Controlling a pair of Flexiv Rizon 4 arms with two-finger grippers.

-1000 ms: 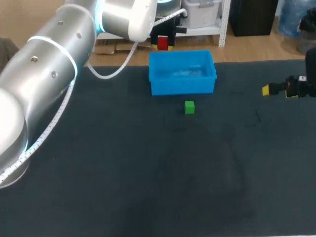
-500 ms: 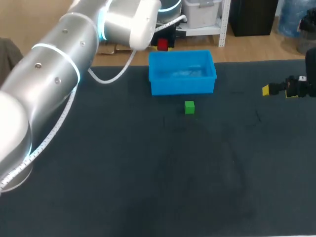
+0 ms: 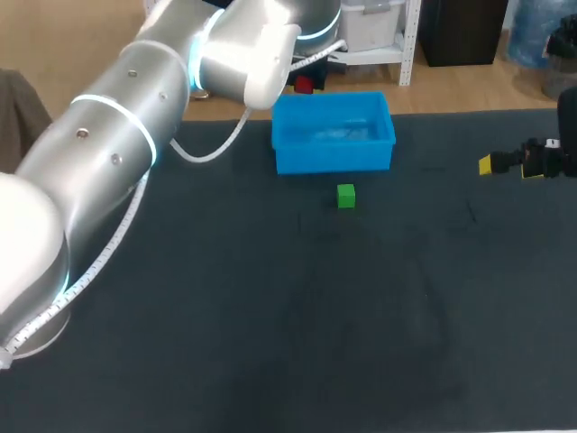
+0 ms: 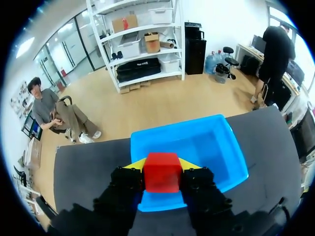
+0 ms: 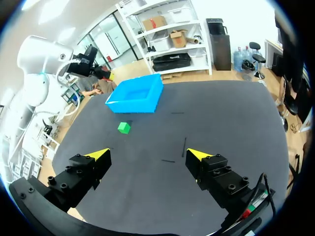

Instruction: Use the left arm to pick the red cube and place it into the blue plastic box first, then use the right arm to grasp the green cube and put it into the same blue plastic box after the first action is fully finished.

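Observation:
The red cube [image 4: 162,172] sits between the yellow tips of my left gripper [image 4: 162,166], which is shut on it. It hangs in the air near the back left corner of the blue plastic box [image 4: 202,147]. In the head view the red cube [image 3: 304,85] peeks out behind my left arm, just past the back left of the blue box [image 3: 334,155]. The green cube [image 3: 346,196] lies on the table just in front of the box. My right gripper [image 5: 148,154] stands open and empty at the table's right side, far from the green cube [image 5: 123,128].
The dark table [image 3: 270,325] has a few faint marks on it. My big left arm [image 3: 117,153] crosses the table's left side up to the far edge. The blue box [image 5: 135,96] shows nothing inside it.
My left arm has swung a little to the right, carrying the red cube slightly rightward near the box's back left corner. The right arm and the green cube have not moved.

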